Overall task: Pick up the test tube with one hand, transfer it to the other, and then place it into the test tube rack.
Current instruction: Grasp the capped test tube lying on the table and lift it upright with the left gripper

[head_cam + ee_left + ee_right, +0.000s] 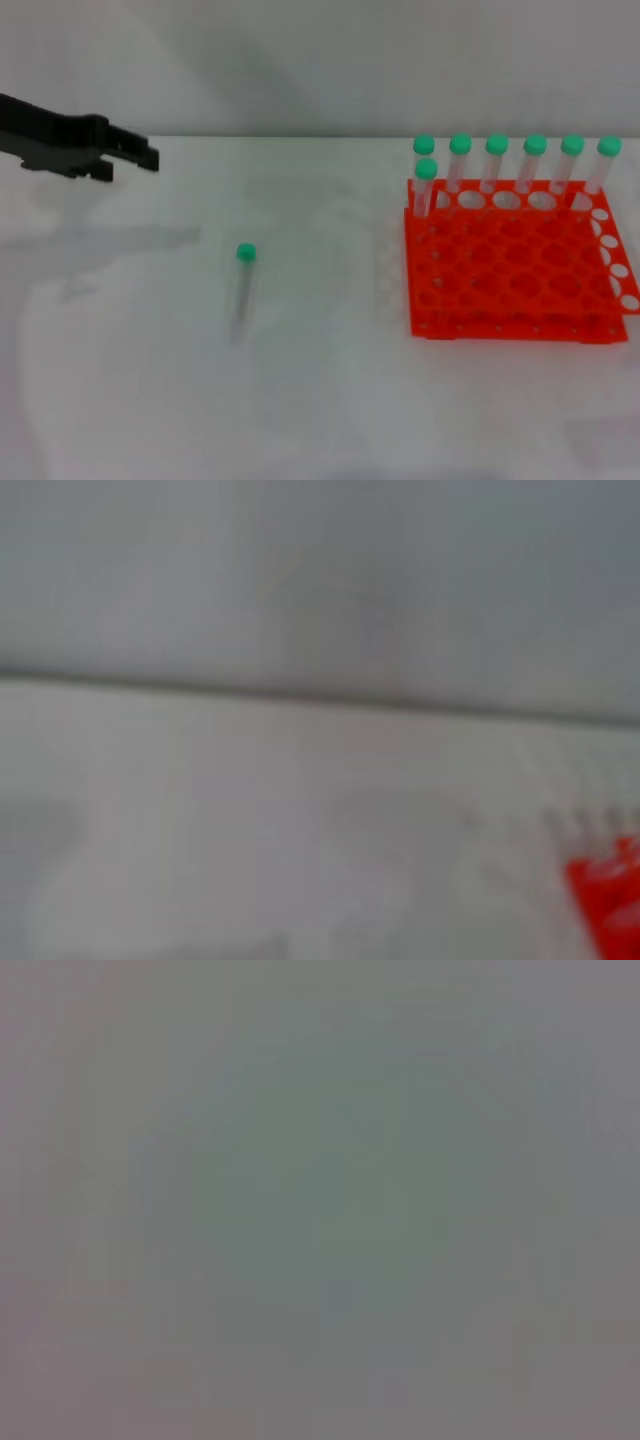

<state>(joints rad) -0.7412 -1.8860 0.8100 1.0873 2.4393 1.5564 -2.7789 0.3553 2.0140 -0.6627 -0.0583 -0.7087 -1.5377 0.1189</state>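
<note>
Tube lying loose on white table (320,420); left arm raised at far left.

Orange-red rack (515,275) at right holds seven green-capped tubes (533,165) along its back. Left gripper (135,152) hovers above the table, finger spread indiscernible. Test tube (243,285) lies flat mid-table, well apart from both.

A laboratory-style bench setting: a plain white table (320,400) against a bare pale wall (320,60) holds an orange-red test tube rack (515,265) with seven green-capped tubes (497,160) standing along its far rows. One more capped tube (243,285) lies flat on the tabletop, well apart from the rack, and a black robot gripper (125,155) reaches in at the left edge
</note>
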